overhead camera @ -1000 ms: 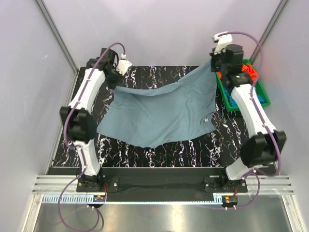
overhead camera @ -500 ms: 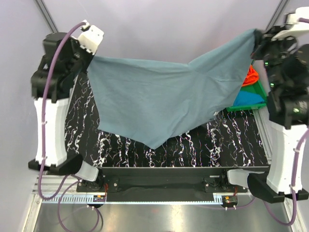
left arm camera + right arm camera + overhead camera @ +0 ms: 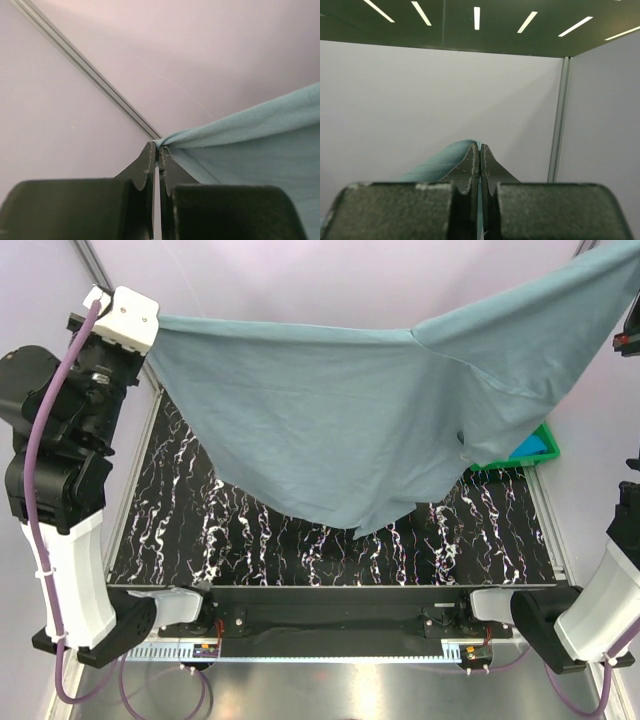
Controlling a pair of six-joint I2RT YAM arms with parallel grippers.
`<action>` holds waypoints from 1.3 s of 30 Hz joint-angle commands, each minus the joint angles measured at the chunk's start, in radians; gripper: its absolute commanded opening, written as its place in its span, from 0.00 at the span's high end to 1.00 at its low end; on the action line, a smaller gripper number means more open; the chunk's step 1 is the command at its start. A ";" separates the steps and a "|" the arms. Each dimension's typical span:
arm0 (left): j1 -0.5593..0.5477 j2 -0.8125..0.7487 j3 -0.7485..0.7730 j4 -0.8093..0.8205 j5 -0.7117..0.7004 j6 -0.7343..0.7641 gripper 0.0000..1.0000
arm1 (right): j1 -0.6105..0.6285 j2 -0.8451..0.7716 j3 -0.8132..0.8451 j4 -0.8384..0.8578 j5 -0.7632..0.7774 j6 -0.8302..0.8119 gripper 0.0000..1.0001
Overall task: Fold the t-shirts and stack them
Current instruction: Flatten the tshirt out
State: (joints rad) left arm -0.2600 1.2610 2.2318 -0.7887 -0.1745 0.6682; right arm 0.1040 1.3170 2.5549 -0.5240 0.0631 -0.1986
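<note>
The dusty grey-blue t-shirt (image 3: 340, 410) hangs spread in the air above the black marbled table (image 3: 220, 530), stretched between my two raised arms. My left gripper (image 3: 159, 150) is shut on one corner of the shirt (image 3: 250, 145) at the upper left. My right gripper (image 3: 480, 147) is shut on the other corner (image 3: 445, 160); its fingers are outside the top view at the upper right. The shirt's lowest point hangs over the table's middle. A bit of teal-blue t-shirt (image 3: 532, 447) shows in the green tray. The orange t-shirt is hidden.
The green plastic tray (image 3: 500, 462) stands at the table's right edge, mostly hidden behind the hanging shirt. Pale walls with metal frame posts (image 3: 88, 262) enclose the cell on three sides. The arm bases sit at the near edge.
Both arms have risen and spread wider, lifting the grey-blue shirt from the table into the air. The shirt now hides the orange cloth and most of the tray.
</note>
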 commanded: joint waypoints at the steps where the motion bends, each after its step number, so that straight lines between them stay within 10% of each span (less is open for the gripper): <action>1: 0.002 -0.021 -0.003 0.134 -0.078 0.034 1.00 | 0.000 -0.019 -0.037 0.044 0.052 -0.061 1.00; 10: 0.042 0.035 -0.284 0.307 -0.128 0.145 1.00 | 0.000 0.100 -0.151 0.260 0.099 -0.205 1.00; 26: 0.193 0.452 0.049 0.091 -0.059 0.050 1.00 | -0.050 0.320 -0.354 0.265 0.080 -0.157 1.00; 39: 0.136 -0.006 -0.194 0.089 0.006 -0.051 1.00 | -0.061 -0.028 -0.298 0.070 -0.019 -0.074 1.00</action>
State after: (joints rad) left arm -0.1230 1.3983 2.1010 -0.7643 -0.1711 0.6521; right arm 0.0566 1.4509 2.2353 -0.4652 0.0593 -0.3031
